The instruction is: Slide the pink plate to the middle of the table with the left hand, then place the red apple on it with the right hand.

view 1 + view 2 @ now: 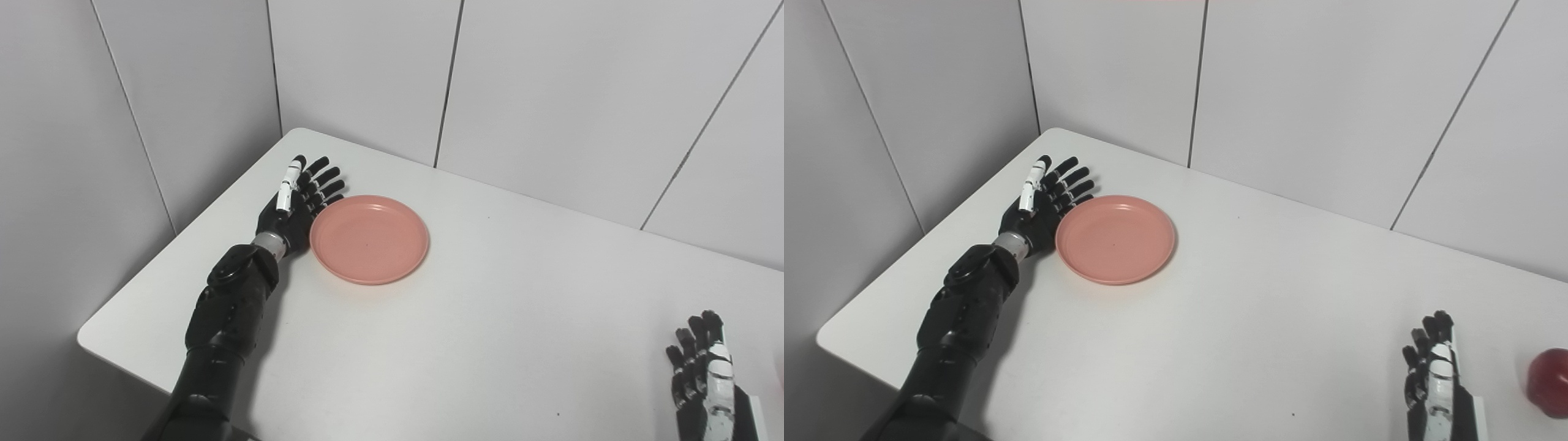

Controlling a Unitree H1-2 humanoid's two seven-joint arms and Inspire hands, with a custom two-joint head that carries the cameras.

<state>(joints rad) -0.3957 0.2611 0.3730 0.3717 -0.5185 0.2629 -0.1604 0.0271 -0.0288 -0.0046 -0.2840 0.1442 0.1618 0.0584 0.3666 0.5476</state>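
Two hands over white bench [490, 318], both empty. Left hand [297, 205] released, fingers [324, 180] straight and slightly spread, held edge-on with palm turned toward pink plate [369, 239]. Plate immediately to inner side of left hand, rim against or just beside the palm; actual contact not resolvable from either view. Plate flat on bench, nothing on it, lying toward far left corner area of bench rather than centre. Left forearm extended over bench from near edge, behind the hand.

Right hand [1433, 373] low at near right edge, well apart from plate. Also released: fingers extended upward, close together, grasping nothing. Lower part of hand cut off by bottom edge.

Red apple [1549, 381] just outboard of right hand, to its right, resting on bench; gap visible between the two, no contact. Apple partly cut by edge in right eye view, just out of frame in left eye view. Apple and plate on opposite sides of bench, well apart.

Grey panelled wall [551, 92] beyond both hands.
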